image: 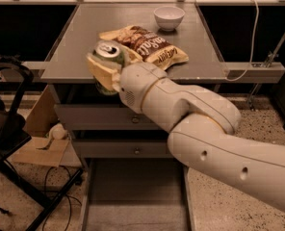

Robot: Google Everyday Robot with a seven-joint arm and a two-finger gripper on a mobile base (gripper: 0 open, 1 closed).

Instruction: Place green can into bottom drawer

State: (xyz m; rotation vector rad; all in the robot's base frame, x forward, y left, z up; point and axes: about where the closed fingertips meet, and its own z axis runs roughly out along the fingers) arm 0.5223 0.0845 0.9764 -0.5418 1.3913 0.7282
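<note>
hand (105,67) clamped tight on the green can (109,50), just off the surface's (75,37) front edge, arm (205,129) stretched in from lower right

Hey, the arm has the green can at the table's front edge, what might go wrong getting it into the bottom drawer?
1. The gripper, shut on the green can, sits high above the open bottom drawer; a slip might send the can to the floor.
2. The chip bag lies right beside the arm, so a swing may drag it off the table.
</note>
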